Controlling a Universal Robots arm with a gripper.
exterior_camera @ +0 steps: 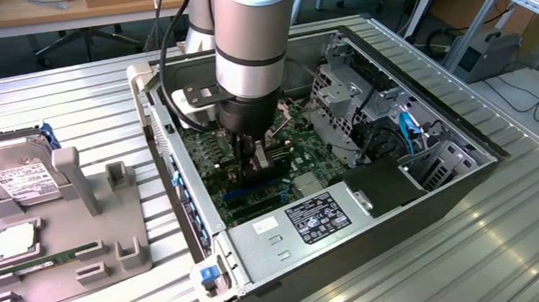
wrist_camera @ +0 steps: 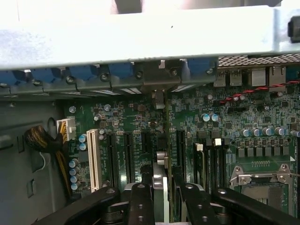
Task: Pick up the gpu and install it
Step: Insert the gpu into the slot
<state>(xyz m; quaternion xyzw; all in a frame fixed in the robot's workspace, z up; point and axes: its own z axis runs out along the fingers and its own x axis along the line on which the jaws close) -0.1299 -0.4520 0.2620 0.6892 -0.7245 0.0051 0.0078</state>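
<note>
One hard drive and one memory stick sit on the grey holder at nine o'clock of the open case. One arm reaches straight down; its gripper, jaws part-closed, pinches the thin dark gpu edge-on over the motherboard slots

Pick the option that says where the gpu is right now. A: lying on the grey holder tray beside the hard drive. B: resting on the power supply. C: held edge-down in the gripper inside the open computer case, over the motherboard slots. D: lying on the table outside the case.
C: the gripper is shut on the gpu, which stands on edge above the motherboard slots inside the case.
</note>
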